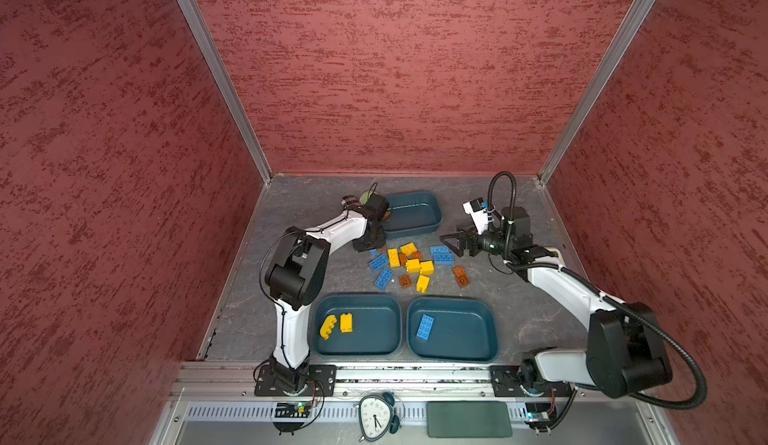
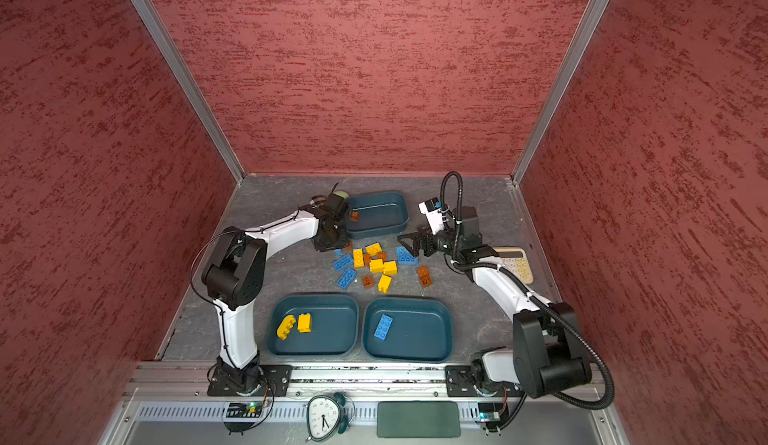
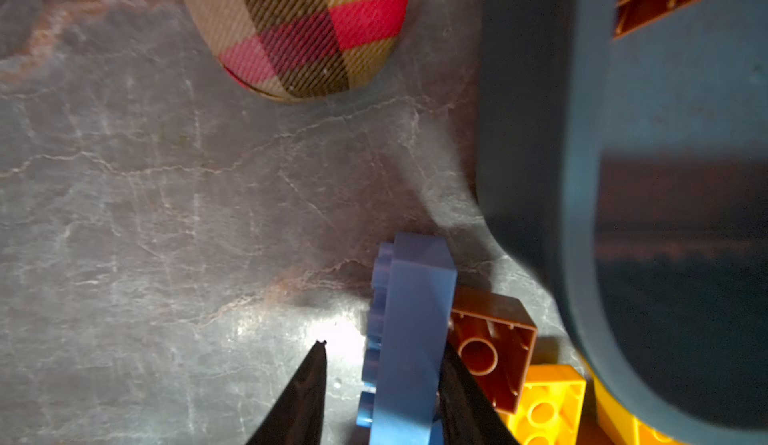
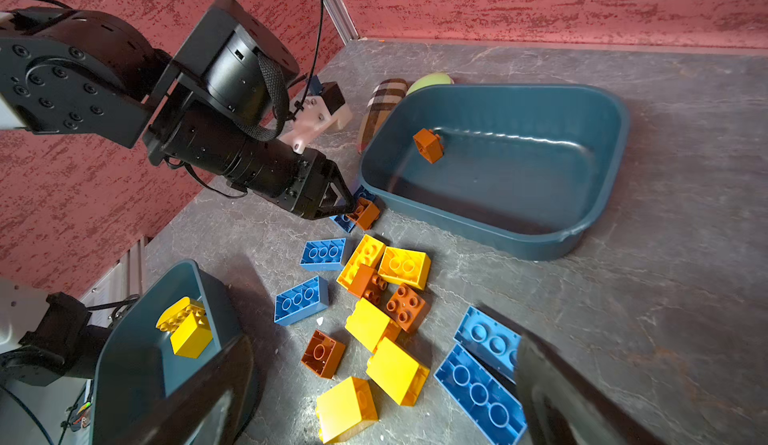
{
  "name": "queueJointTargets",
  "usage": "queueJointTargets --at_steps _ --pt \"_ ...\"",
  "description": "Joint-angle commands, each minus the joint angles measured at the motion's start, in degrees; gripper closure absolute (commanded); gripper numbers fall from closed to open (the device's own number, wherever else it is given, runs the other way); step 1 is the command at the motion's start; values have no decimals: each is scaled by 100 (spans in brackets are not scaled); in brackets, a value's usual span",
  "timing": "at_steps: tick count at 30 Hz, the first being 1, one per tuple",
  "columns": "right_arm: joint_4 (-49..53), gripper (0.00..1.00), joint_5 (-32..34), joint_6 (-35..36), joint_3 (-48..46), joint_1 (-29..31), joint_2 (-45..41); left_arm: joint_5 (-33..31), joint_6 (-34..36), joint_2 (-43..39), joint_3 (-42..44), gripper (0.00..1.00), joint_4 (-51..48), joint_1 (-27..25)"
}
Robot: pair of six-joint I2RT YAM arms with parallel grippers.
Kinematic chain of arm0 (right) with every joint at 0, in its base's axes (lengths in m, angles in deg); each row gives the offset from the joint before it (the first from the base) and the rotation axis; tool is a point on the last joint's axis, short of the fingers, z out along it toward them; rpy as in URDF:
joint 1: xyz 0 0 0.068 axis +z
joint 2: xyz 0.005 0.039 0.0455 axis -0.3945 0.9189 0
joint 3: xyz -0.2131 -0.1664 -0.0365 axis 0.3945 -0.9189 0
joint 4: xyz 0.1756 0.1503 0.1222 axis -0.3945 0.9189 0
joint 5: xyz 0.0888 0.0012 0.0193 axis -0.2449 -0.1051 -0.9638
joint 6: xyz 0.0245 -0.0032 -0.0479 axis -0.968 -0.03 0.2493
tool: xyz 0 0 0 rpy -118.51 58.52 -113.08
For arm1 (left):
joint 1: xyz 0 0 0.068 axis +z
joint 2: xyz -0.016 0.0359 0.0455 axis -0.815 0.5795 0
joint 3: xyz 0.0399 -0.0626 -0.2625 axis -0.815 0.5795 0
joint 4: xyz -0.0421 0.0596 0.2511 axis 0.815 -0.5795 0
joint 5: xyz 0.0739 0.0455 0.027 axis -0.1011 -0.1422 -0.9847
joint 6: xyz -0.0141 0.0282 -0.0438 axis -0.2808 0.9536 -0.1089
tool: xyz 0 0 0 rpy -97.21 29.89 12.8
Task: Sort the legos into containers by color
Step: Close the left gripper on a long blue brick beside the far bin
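Yellow, blue and brown legos lie in a loose pile [image 1: 411,262] mid-table. My left gripper [image 3: 382,345] is low at the pile's far left corner, open around a blue brick [image 3: 411,330] standing on edge. One finger touches the brick's flat side and the other stands a little off its studs. A brown brick [image 3: 490,343] lies against it. The back container [image 1: 436,210] holds a brown brick [image 4: 428,144]. The front left container [image 1: 374,335] holds two yellow bricks, the front right container [image 1: 461,335] one blue brick. My right gripper [image 1: 451,244] hovers open and empty over two blue bricks [image 4: 478,364].
A plaid case [image 3: 299,27] and a green-topped puck [image 4: 430,80] lie behind the left gripper beside the back tub. A cream calculator [image 2: 515,264] sits under the right arm. A clock [image 1: 376,416] and a dark green pad [image 1: 469,419] rest on the front ledge.
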Motion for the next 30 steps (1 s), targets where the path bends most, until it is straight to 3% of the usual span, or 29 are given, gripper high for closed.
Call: queueJointTargets --at_steps 1,30 --pt "-262 1 -127 -25 -43 -24 37 -70 127 -182 112 56 -42 33" --pt "-276 1 -117 -62 -122 -26 -12 334 657 -25 11 57 168 156"
